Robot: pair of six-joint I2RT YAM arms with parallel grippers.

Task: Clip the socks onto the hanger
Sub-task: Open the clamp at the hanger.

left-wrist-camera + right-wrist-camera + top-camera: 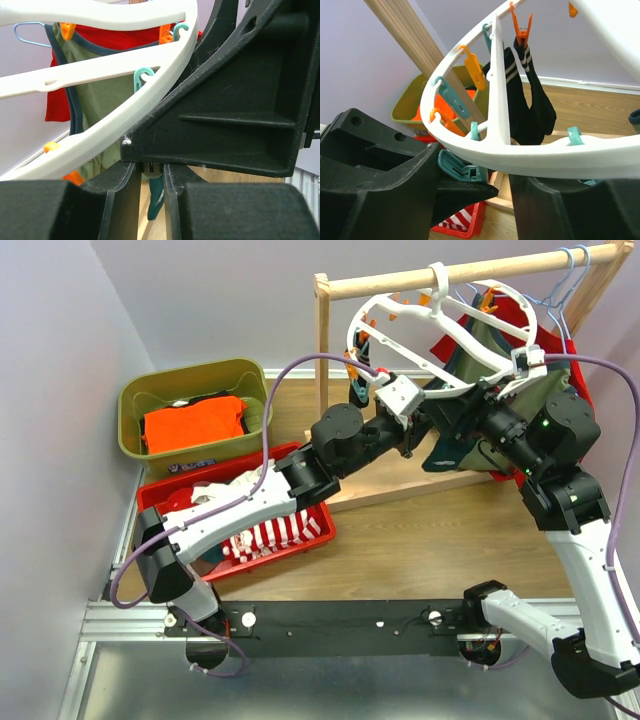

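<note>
Left claw: the left claw (150,175) had its fingers nearly together, with only a narrow slot between them. A dark teal strip (156,200) showed in that slot. I could not tell what it was, or whether it was pinched or only showing beyond the fingers.

Right claw: the right claw (502,187) had its fingers standing apart. I could not tell whether they pressed on anything.

Hanger: the rim of the hanger (545,160) ran crosswise just over the right claw's fingertips. Seen from the left claw, it swept up and away to the right. The ring hung tilted from the wooden rack (440,280).

Teal clip: the left claw held a teal clip (462,170) under the rim, against the tip of the right claw's left finger.

Clip's long axis: slanted, roughly across the fingers rather than along them.

Clipped sock: a black sock (527,100) hung from an orange clip (522,31), well ahead of the right claw and above it.

Loose socks: a striped sock (265,535) lay in the red basket (320,535), far below and behind the left claw.

Nearer arm: the left claw was nearer the teal clip, holding it, and the right claw was just beside it, under the same stretch of rim.

Next move, as a judgement: the clip's handle ends needed to come squarely between the right fingers, so that the clip's mouth would open towards the left claw.
</note>
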